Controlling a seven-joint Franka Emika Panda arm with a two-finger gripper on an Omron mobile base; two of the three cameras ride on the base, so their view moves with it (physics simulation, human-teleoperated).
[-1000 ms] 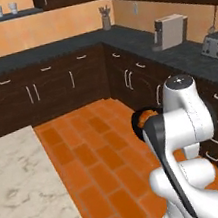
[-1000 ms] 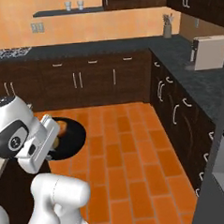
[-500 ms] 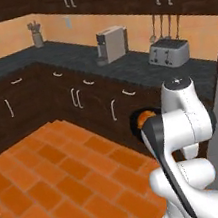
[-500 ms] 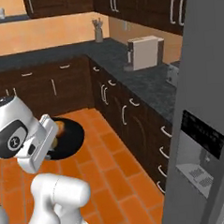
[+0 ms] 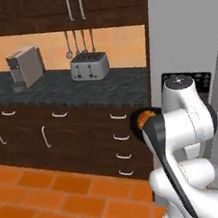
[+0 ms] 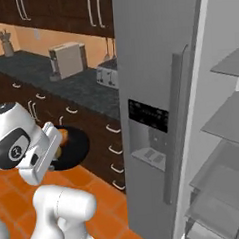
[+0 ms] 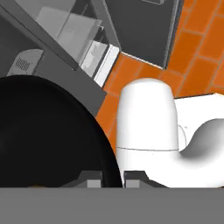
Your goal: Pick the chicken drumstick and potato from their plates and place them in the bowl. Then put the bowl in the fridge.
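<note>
In the left base view the black bowl (image 5: 136, 125) hung at about 9 o'clock from the arm's upper joint, carried in the air in front of the dark drawers, with an orange-brown piece, probably the chicken drumstick (image 5: 143, 119), showing inside it. The right base view showed the same bowl (image 6: 73, 147) beside the arm, food in it; I could not make out the potato for certain. In the hand view the pincer (image 7: 112, 181) was clamped together on the bowl's rim (image 7: 114, 168). So the loading looked done, as far as could be judged. At 3 o'clock the fridge (image 6: 153, 64) stood open, its shelves (image 6: 226, 115) bare. Left to do: set the bowl on a shelf.
</note>
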